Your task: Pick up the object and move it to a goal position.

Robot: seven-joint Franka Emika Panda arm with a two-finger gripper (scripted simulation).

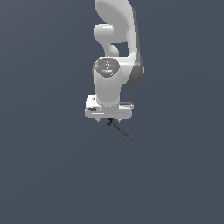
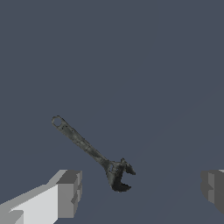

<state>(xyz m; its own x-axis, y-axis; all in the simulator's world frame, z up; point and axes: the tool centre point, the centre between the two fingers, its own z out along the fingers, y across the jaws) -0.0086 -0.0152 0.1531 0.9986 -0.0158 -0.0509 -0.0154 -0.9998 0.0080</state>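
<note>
The only thing near the gripper (image 2: 140,192) is the adjustable wrench (image 2: 89,151), a dark, slim tool lying flat on the plain grey counter (image 2: 131,57). In the wrist view its forked head sits between the two fingers (image 2: 68,192), which stand wide apart with open room on either side of the head. Its handle runs off toward 10 o'clock, out of the gap. In the exterior view the handle reaches out from under the white hand toward 4 o'clock. Around the wrench the counter is flat and bare at every clock direction, so an approach from any side meets nothing. The arm's own links rise at 12 o'clock.
</note>
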